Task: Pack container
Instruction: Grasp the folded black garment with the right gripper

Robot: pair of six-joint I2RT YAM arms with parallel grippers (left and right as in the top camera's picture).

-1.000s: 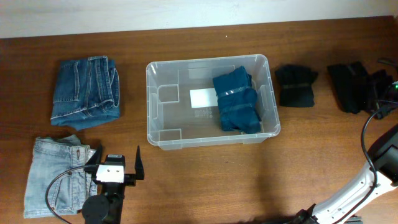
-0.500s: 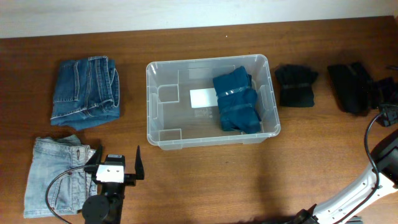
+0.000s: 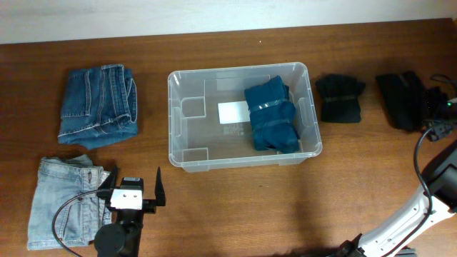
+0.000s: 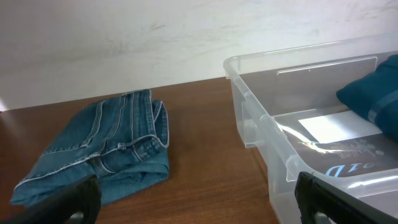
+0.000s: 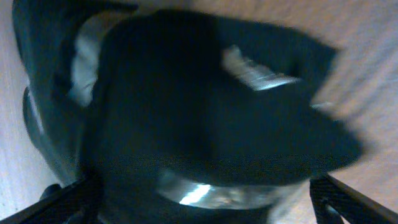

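My right gripper (image 5: 199,205) stands wide open, its fingers spread to either side of a blurred black garment (image 3: 401,100) far out on the right. I can't tell whether it is touching the cloth yet. My left gripper (image 3: 133,187) is open as well and empty, parked at the near left just beside the pale jeans (image 3: 61,203). The container (image 3: 171,121) sits mid-counter with a folded teal garment (image 3: 271,118) in its right half, and its white label (image 3: 232,112) shows through the bare left half. My worry is a shallow pinch that takes only the top layer, so the bundle unfolds and drapes over the rim. The second black piece (image 3: 340,98) lies between that garment and the tub and could be dragged along. The counter (image 3: 235,207) is dark wood grain, and a pale wall (image 3: 214,14) runs along its far side.
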